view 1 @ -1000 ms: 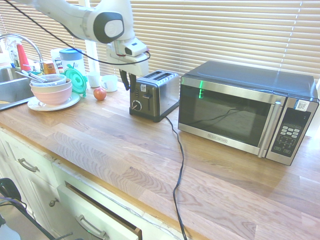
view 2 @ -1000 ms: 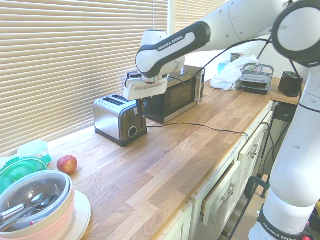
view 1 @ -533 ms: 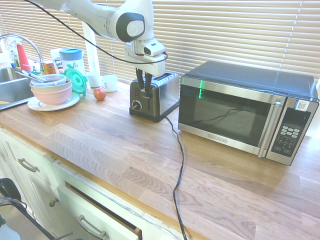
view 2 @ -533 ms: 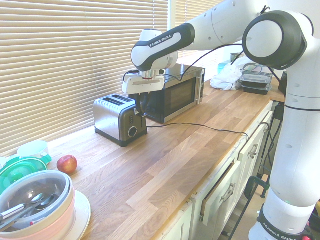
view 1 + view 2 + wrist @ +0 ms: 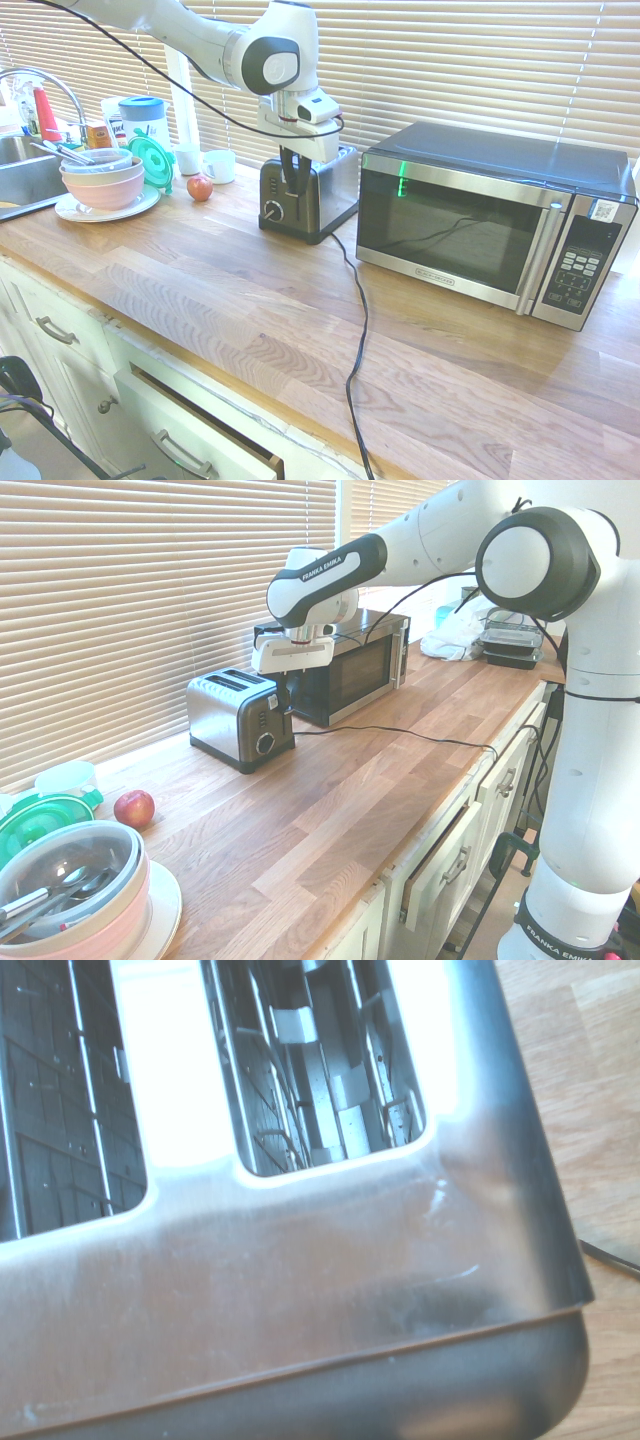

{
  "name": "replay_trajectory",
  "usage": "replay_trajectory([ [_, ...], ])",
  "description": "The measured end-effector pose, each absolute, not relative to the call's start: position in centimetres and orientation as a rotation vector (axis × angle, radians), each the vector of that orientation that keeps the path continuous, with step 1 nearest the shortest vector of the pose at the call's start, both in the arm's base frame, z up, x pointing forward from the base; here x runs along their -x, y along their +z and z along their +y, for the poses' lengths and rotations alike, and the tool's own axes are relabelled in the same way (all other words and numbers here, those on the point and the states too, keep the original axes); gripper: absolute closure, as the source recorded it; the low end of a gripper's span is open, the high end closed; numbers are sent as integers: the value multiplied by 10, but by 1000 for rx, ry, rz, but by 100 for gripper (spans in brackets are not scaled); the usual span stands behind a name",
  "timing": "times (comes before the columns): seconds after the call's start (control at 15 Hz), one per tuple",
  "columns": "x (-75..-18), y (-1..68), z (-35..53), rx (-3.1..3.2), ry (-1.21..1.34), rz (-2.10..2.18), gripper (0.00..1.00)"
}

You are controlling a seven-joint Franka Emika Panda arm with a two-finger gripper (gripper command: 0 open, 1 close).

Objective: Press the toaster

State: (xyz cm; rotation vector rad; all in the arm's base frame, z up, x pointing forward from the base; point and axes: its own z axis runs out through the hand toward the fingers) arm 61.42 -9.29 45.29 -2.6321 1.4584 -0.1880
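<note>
Gripper (image 5: 291,186) hangs in front of toaster (image 5: 238,718) black end panel, fingers slightly apart, nothing held. Lever to be aligned under fingertips, then pushed straight down w/o sideways slip.

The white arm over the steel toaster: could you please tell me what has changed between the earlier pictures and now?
The gripper has swung from beside the small brushed-steel toaster, on the side toward the red apple, to in front of its black end panel, slightly lower and pointing down. It has taken hold of nothing. The toaster, its black cord, the steel-and-black microwave and the apple stayed put.
</note>
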Motion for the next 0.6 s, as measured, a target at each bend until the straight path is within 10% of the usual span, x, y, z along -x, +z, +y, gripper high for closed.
replay_trajectory([
  [0.07,-614,454,-91,2634,-189,1454,0],
  [0.13,-615,455,-89,2638,-193,1447,100],
  [0.6,-615,460,-80,2649,-203,1425,100],
])
